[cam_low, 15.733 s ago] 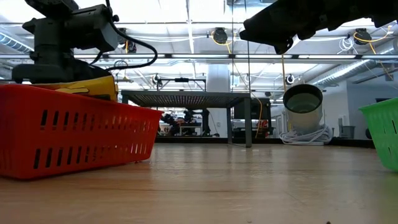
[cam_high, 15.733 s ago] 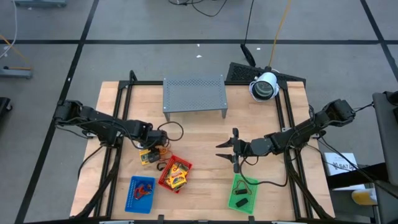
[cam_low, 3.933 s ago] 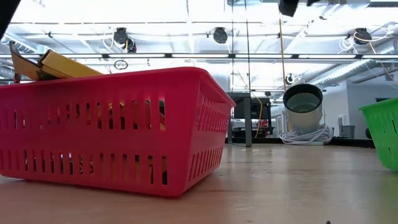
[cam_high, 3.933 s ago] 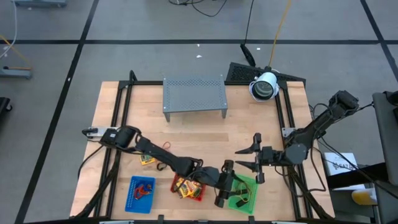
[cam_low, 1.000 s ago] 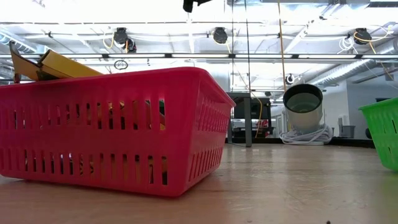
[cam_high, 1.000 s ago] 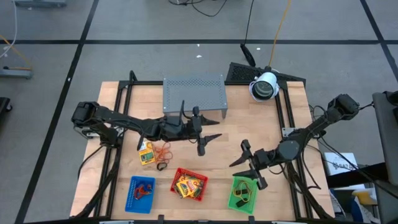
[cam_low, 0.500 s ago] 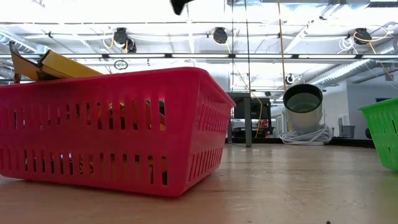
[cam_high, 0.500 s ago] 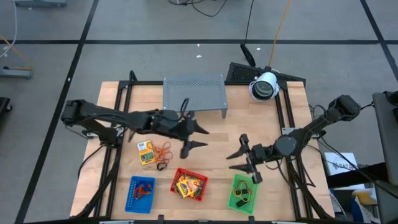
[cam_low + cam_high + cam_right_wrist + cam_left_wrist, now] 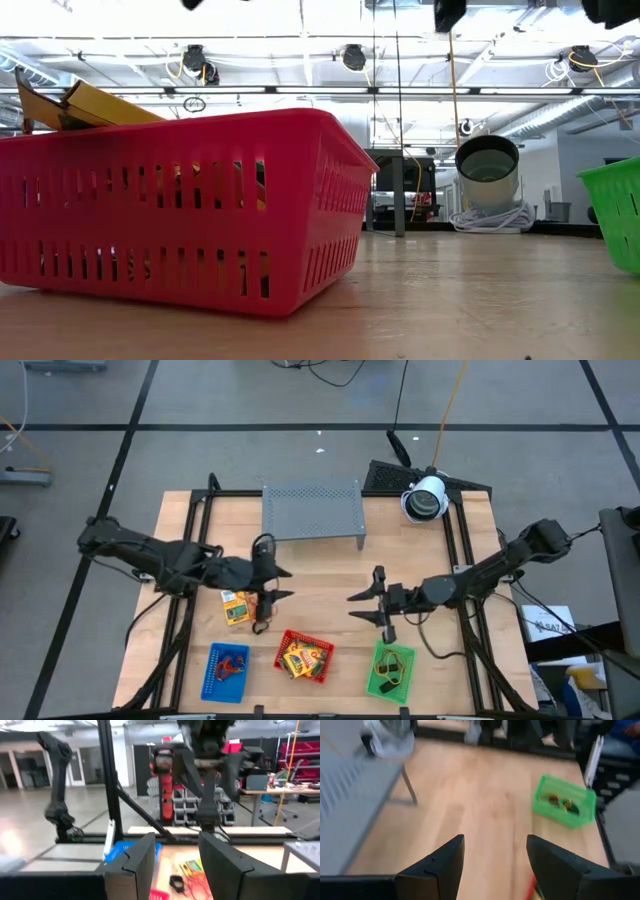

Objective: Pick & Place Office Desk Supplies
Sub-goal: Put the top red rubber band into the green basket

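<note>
A flat yellow packet [image 9: 236, 606] lies loose on the table at the left, with orange rubber-band loops [image 9: 263, 600] and a dark loop [image 9: 260, 627] beside it. My left gripper [image 9: 283, 584] hangs open in the air just right of them, holding nothing. My right gripper [image 9: 353, 605] stands open over the table's middle, far of the green tray [image 9: 392, 672], and points toward the left arm. The right wrist view shows the packet [image 9: 192, 866] and dark loop [image 9: 176, 881] past the open fingers. More packets lie in the red tray [image 9: 305, 656].
A grey perforated rack [image 9: 312, 510] stands at the far middle, a white round device [image 9: 425, 498] at the far right. A blue tray [image 9: 228, 668] with red loops sits near left. Bare wood lies between the two grippers. The red tray [image 9: 180, 200] fills the low view's left.
My left gripper has drawn back from the table's middle toward its left edge, turning as it went, and now hangs by the loose packet and rubber bands. My right gripper has moved from over the green tray's far side toward the table's middle. Both stayed open.
</note>
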Controlling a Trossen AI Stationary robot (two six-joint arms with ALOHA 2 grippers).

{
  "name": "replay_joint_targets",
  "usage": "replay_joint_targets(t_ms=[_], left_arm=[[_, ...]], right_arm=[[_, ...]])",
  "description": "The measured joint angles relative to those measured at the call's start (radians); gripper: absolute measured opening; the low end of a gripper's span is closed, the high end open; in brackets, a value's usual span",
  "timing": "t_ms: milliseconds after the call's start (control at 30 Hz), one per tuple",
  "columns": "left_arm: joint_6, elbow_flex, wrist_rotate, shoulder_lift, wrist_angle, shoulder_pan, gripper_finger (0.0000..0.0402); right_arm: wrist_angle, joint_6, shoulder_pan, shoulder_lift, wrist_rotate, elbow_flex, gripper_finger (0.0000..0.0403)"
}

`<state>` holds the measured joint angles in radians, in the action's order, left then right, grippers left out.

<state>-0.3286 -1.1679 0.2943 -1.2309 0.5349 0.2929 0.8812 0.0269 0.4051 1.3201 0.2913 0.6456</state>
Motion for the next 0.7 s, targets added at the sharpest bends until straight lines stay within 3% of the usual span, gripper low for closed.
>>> replay_joint_targets(t_ms=[333,700], left_arm=[[-0.318,0.000,-0.017,0.077,0.433,0.003,0.0225],[-0.491,0.000,-0.238,0.076,0.723,-0.076,0.0225]], right_arm=[[0.037,0.036,-0.012,0.046,0.046,0.000,0.0141],[0.036,0.013,-0.013,0.027,0.076,0.000,0.0141]])
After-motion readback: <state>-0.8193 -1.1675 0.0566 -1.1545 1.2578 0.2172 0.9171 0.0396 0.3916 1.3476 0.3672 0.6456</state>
